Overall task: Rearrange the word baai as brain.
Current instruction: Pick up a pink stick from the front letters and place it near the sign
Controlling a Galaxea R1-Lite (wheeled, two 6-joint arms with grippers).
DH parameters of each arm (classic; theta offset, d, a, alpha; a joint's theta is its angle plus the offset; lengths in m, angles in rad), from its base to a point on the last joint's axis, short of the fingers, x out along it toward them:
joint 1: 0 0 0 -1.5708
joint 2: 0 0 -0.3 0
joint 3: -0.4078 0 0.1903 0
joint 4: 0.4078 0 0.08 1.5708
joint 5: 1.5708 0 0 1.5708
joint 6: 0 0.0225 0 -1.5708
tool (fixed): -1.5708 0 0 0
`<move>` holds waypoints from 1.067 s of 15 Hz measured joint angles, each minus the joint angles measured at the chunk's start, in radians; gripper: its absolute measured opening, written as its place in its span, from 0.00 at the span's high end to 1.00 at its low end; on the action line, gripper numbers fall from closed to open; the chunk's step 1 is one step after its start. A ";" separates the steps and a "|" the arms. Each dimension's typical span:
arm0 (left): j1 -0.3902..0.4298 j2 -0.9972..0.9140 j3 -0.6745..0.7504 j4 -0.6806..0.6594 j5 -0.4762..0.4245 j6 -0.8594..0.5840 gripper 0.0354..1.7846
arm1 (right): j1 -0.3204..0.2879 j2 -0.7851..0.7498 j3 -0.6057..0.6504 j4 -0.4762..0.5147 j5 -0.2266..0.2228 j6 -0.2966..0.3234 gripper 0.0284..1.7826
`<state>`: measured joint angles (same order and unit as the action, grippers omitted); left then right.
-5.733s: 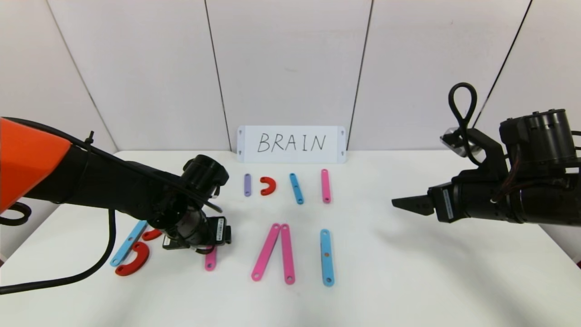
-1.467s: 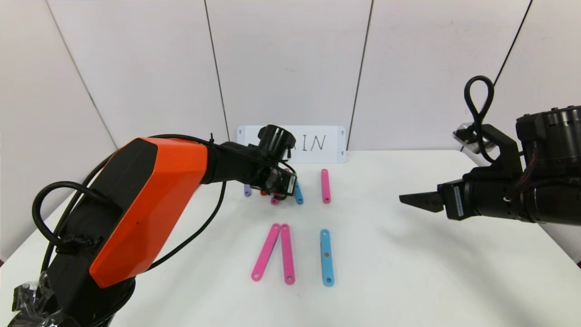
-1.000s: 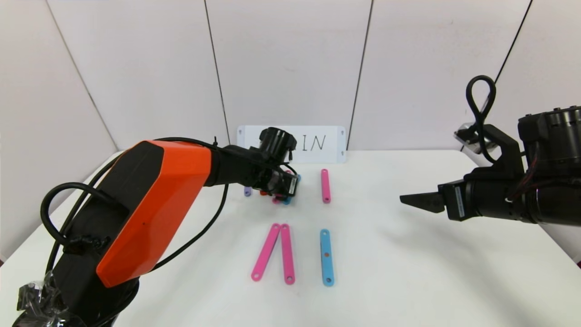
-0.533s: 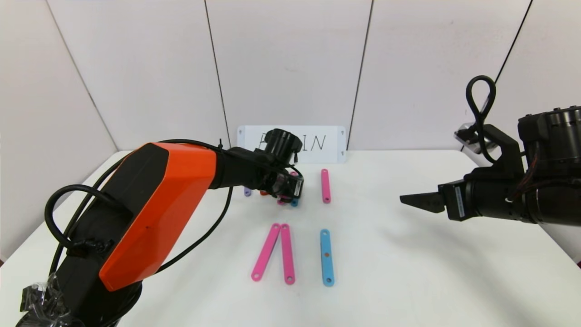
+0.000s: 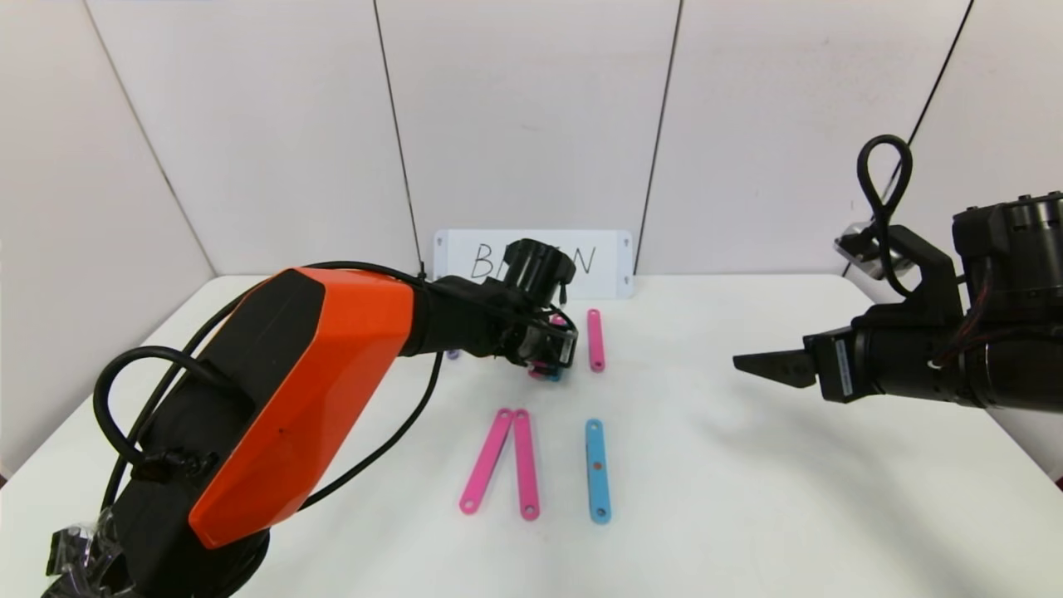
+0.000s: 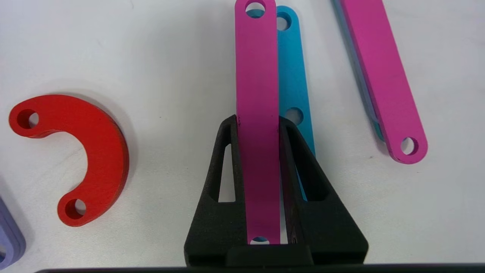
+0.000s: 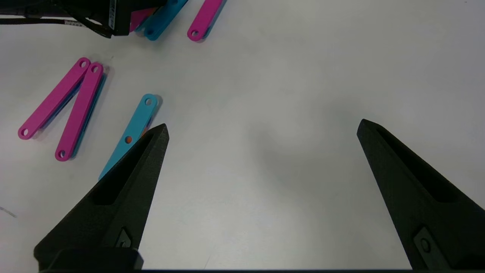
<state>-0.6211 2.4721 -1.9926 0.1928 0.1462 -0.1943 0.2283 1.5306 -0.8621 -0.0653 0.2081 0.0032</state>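
Pink bar point(image 6: 257, 125) clamped lengthwise in left gripper point(image 6: 258, 159), frame centre in head view, above blue bar point(image 6: 293, 83) on bench point(image 5: 747, 498); both legs of A already on bench. Right gripper point(image 7: 261, 151) spread wide, idle, right edge. BRAIN card point(image 5: 610, 262) behind as reference.

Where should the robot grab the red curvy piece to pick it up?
Best across the middle of the arc of the red half-ring, coming straight down from above. It lies flat on the table, and the arc is narrow, with clear space on both sides.
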 joint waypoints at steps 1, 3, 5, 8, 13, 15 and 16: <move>0.000 0.000 0.000 -0.001 0.000 -0.002 0.85 | 0.000 -0.002 0.001 0.000 0.000 0.000 0.02; -0.001 0.001 0.000 -0.001 0.001 -0.005 0.85 | 0.000 -0.003 0.001 0.000 0.000 0.000 0.02; 0.002 0.000 0.000 0.002 0.005 -0.005 0.85 | 0.000 -0.002 0.001 0.000 -0.001 0.000 0.02; 0.019 0.000 0.001 0.015 0.013 0.003 0.85 | 0.000 -0.002 0.002 0.000 -0.001 0.000 0.02; 0.029 -0.002 0.001 0.033 0.013 0.004 0.85 | -0.001 -0.001 0.002 0.000 -0.001 0.000 0.02; 0.029 -0.004 0.005 0.027 0.014 -0.001 0.85 | -0.001 0.000 0.002 0.000 -0.001 0.000 0.02; 0.029 -0.007 0.008 0.024 0.011 -0.001 0.85 | -0.002 0.001 0.002 0.000 -0.001 0.000 0.02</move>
<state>-0.5921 2.4651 -1.9845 0.2172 0.1577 -0.1957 0.2266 1.5317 -0.8602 -0.0653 0.2068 0.0032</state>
